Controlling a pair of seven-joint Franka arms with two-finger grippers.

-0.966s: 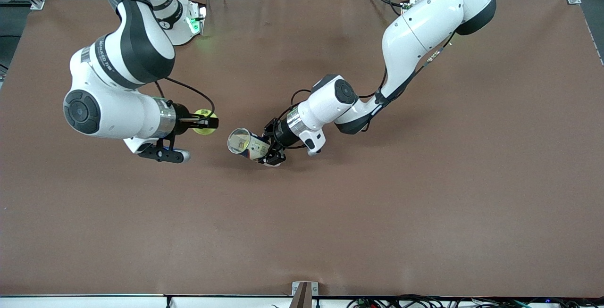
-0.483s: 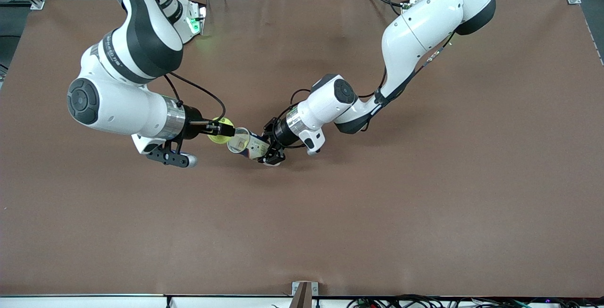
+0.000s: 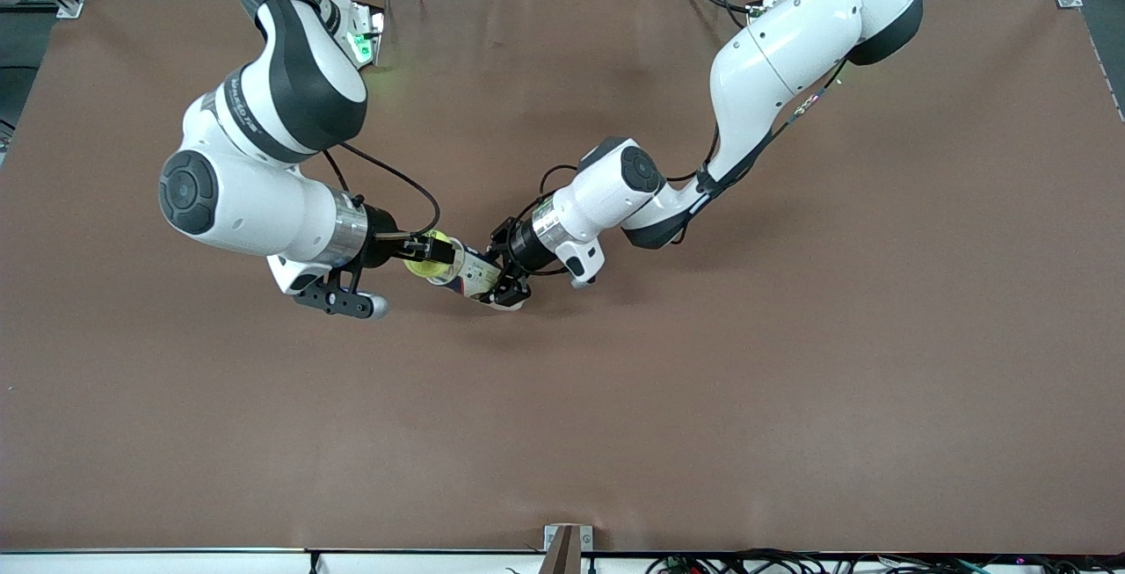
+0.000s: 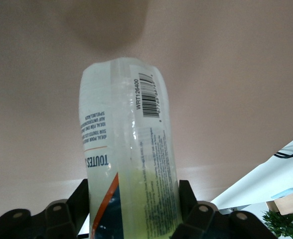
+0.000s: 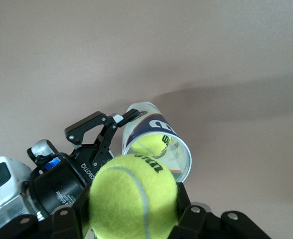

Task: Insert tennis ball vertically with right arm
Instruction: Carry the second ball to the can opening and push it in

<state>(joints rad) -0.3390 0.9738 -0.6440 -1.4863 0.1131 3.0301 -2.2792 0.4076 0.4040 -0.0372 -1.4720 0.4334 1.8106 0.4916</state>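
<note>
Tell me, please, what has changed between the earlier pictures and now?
The right gripper, shut on the tennis ball, carried it toward the left arm's end, up to the can's open mouth. The left gripper kept holding the can in place.

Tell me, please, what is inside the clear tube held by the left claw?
One tennis ball already lies inside the tube, seen through its open mouth. Anything deeper is covered by that ball and the label.

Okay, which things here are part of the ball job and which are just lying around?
Part of the job:
- tennis ball, held in the right gripper
- clear ball tube, held tilted in the left gripper, a second ball already inside

Just there:
- brown table
- nothing else on it
</note>
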